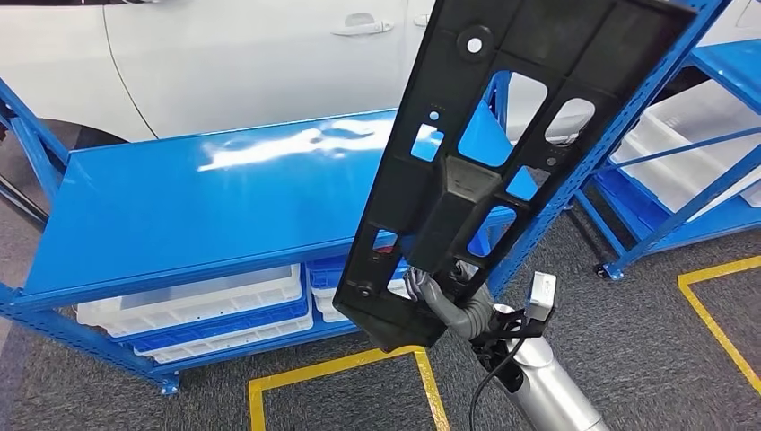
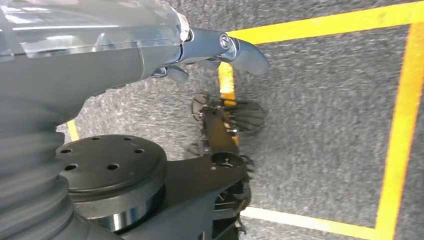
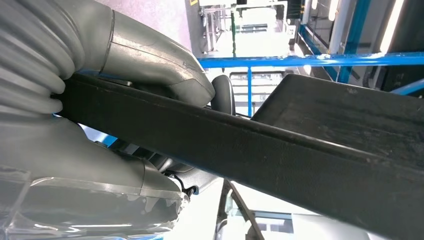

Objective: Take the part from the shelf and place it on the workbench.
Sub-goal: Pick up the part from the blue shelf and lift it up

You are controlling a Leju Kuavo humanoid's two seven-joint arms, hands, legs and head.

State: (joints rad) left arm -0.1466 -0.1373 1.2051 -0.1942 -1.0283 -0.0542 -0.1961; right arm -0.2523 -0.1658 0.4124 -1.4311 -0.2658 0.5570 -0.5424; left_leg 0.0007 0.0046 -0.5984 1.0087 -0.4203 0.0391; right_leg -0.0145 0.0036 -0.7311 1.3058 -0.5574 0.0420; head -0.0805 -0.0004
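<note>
A long black plastic part (image 1: 502, 135) with several cut-out windows stands tilted, its lower end low at centre and its upper end high at the right. My right hand (image 1: 449, 301) grips that lower end from underneath. Up close, the right hand (image 3: 125, 60) clamps the part's dark edge (image 3: 280, 150) between thumb and fingers. My left hand (image 2: 215, 47) hangs over the grey floor with fingers apart and nothing in it. The blue workbench top (image 1: 206, 197) lies bare behind the part, to the left.
White bins (image 1: 197, 305) sit on the lower level under the workbench. A blue shelf rack (image 1: 691, 171) with white trays stands at the right. A white car (image 1: 224, 54) is behind. Yellow floor tape (image 1: 341, 368) marks grey carpet.
</note>
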